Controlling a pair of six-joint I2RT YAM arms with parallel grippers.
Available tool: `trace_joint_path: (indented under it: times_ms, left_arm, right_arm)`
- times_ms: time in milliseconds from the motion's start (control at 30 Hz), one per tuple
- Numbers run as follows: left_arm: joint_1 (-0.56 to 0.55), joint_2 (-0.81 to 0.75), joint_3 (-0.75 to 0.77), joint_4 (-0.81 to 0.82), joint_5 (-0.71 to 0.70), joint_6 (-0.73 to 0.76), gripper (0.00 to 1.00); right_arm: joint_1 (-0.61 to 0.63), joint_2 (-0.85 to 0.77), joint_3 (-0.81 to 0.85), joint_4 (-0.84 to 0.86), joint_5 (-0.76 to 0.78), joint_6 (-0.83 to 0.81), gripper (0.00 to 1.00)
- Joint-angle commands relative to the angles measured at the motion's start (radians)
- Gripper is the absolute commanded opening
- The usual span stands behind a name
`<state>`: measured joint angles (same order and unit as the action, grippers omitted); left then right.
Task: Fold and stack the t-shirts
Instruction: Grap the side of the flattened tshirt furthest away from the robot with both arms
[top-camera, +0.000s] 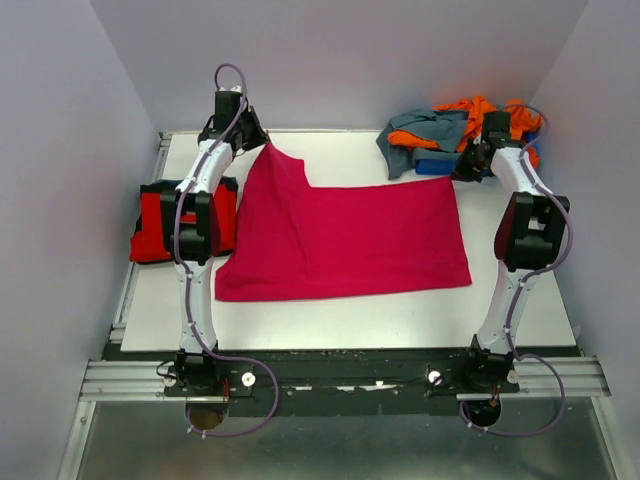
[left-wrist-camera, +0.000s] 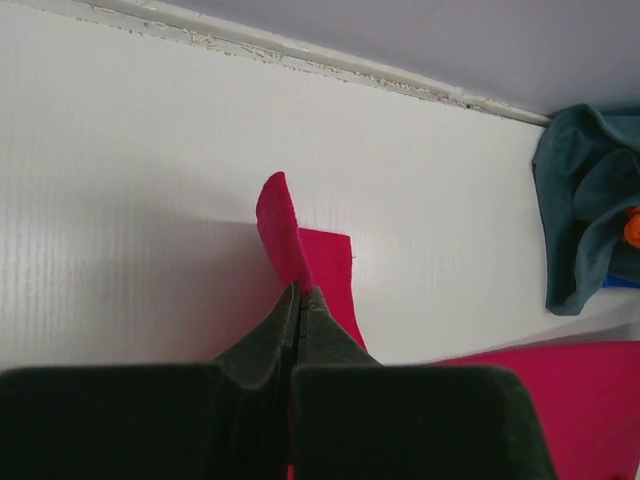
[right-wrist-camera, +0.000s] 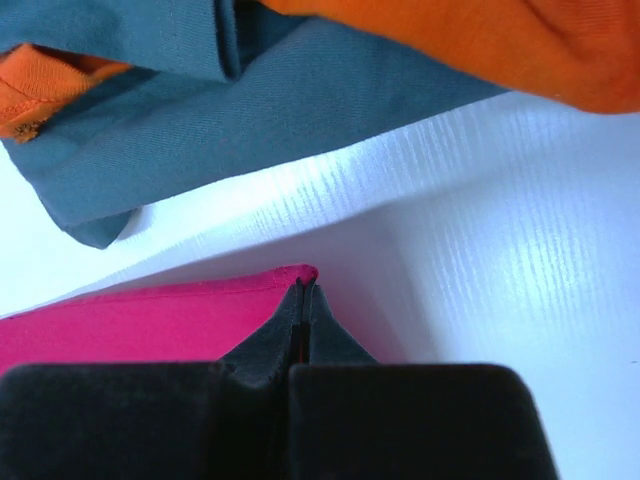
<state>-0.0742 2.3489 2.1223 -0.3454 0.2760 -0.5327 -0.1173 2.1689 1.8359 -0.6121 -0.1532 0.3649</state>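
A magenta-pink t-shirt (top-camera: 345, 240) lies spread across the middle of the table. Its far left corner is lifted off the surface, pinched in my left gripper (top-camera: 262, 142), which is shut on the cloth (left-wrist-camera: 285, 240) with the corner sticking up past the tips (left-wrist-camera: 301, 290). My right gripper (top-camera: 462, 172) is shut on the shirt's far right corner (right-wrist-camera: 240, 300), low at the table, its tips (right-wrist-camera: 303, 288) closed over the hem. A grey-teal t-shirt (top-camera: 425, 135) and an orange one (top-camera: 480, 112) lie heaped at the back right. A bright red t-shirt (top-camera: 152, 225) sits folded at the left edge.
The heap at the back right lies just beyond my right gripper; grey-teal cloth (right-wrist-camera: 250, 110) and orange cloth (right-wrist-camera: 480, 40) fill the upper part of the right wrist view. Something blue (top-camera: 432, 163) shows under the heap. The back wall edge (left-wrist-camera: 350, 70) runs close behind my left gripper.
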Motion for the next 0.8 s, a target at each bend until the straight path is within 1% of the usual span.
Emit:
trace_joint_path:
  times_ms: [0, 100, 267, 433, 500, 600, 767]
  left_arm:
    - [0.002, -0.074, -0.042, -0.032, -0.055, 0.057, 0.0]
    - [0.002, -0.086, -0.073, -0.027, -0.064, 0.063, 0.0]
    - [0.001, -0.059, -0.071, -0.029, -0.084, 0.083, 0.0]
    - [0.002, 0.012, -0.004, -0.069, -0.11, 0.102, 0.0]
    - [0.001, 0.033, 0.024, -0.09, -0.151, 0.106, 0.0]
    - [-0.001, 0.062, 0.05, -0.107, -0.172, 0.112, 0.0]
    - [-0.009, 0.15, 0.157, -0.199, -0.196, 0.094, 0.0]
  right_arm:
    - [0.002, -0.031, 0.002, -0.015, 0.073, -0.014, 0.01]
    - [0.001, -0.029, 0.003, -0.028, 0.115, -0.012, 0.01]
    - [-0.012, 0.003, 0.051, -0.054, 0.119, -0.004, 0.01]
    - [-0.027, 0.029, 0.082, -0.064, 0.089, 0.005, 0.01]
    - [-0.027, 0.037, 0.083, -0.064, 0.089, 0.012, 0.01]
    - [-0.03, 0.048, 0.088, -0.064, 0.078, 0.02, 0.01]
    - [-0.031, 0.048, 0.056, -0.032, 0.053, 0.029, 0.01]
